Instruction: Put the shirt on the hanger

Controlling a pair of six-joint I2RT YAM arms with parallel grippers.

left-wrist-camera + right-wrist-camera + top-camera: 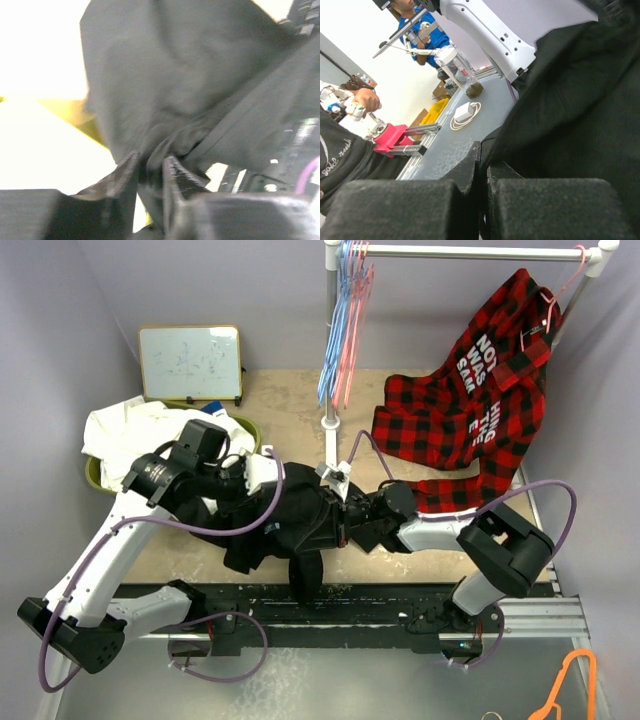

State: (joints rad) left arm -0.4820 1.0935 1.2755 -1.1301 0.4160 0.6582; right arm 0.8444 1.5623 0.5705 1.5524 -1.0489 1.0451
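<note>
Nearest, two arm bases bolted side by side at the front edge, and one orange hanger (573, 680) lying low at the right corner, off the table. Just beyond, one black shirt (285, 525), bunched in a dark heap between the two arms on the tan table (280, 400), with one fold reaching over the front edge. Left gripper (150, 167) drawn narrow, pinching a fold of that shirt between its two fingers (125, 175). Right gripper (482, 167) nearly closed too, fingers all but touching, with black cloth running down into the slit between them. Farther back on the left, one yellow-green basket (248, 432) holding one white garment (130, 430) that spills over its rim. On the right, one red-and-black plaid shirt (470, 420) with white lettering, hung from the far right end of a white rail (470, 252) on a second pink hanger (565, 285), its lower part draped onto the table. At the back left, one small whiteboard (190, 362) leaning against the wall. At the rail's left end, above one white post (330, 390), a bunch of thin hangers: several light-blue hangers (335, 330), too tangled to count, and at least one pink hanger (358, 315) beside them, well apart from the black shirt. All around, plain lilac-grey walls closing in the table on three sides.
</note>
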